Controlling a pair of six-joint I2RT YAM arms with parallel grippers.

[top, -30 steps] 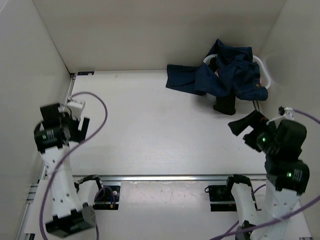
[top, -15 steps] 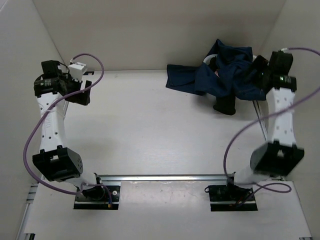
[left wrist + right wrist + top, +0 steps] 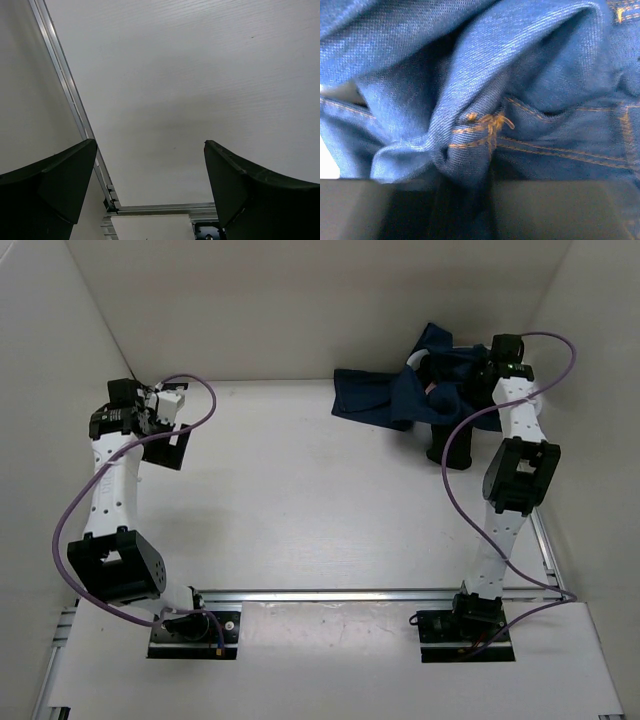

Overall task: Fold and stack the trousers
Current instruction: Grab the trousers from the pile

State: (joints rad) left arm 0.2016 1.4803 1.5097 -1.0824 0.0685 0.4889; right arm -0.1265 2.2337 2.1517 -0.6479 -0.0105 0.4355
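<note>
Trousers [image 3: 400, 400] judged soft, heavy, floppy; seamed fold seen pinched in right gripper [image 3: 465, 200], jaws nearly together. Waistband grip advised. Left gripper [image 3: 150, 145] held wide, empty.

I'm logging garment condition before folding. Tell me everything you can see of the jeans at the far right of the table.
The trousers are dark navy denim with orange-tan topstitching, crumpled in an unfolded heap at the far right corner of the table. One leg spills flat leftward onto the tabletop. The rest is bunched higher, partly over a black garment. A seamed fold looks pinched in the right claw, whose dark fingers fill the bottom of the wrist view.
</note>
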